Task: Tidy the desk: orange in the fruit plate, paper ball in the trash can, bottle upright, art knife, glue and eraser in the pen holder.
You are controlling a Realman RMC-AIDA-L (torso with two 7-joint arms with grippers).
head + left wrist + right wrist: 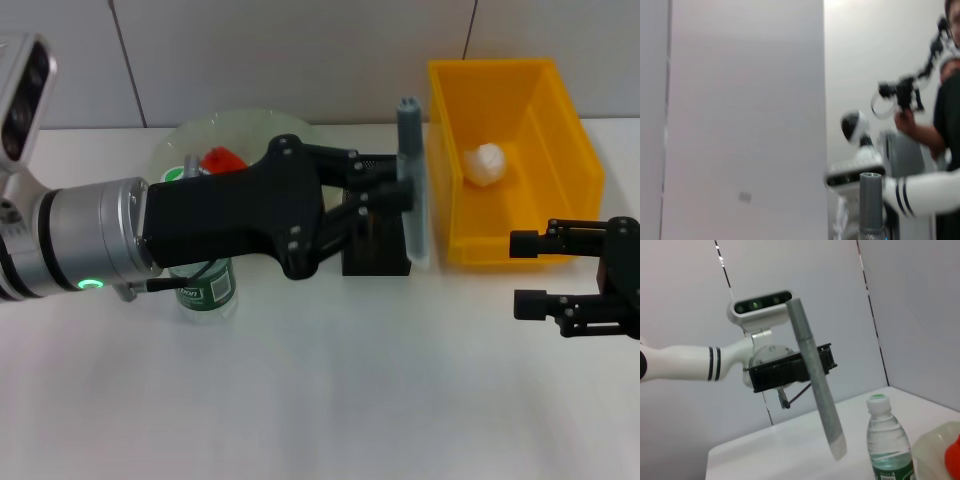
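My left gripper (404, 192) is shut on a long grey art knife (411, 185), held nearly upright above the black pen holder (378, 258). The right wrist view shows the knife (816, 385) tilted in that gripper (807, 364), tip down. A clear bottle (207, 285) with a green label stands upright under my left arm, cap up (887, 440). The orange (223, 160) lies in the translucent fruit plate (185, 140). A white paper ball (488, 164) sits in the yellow trash can (565, 120). My right gripper (530, 272) hangs open at the right. Glue and eraser are out of view.
The trash can stands right beside the pen holder at the back right. The white desk (330, 400) spreads out in front of both arms. A grey wall runs behind. In the left wrist view, the knife's top (871, 200) shows before my right arm.
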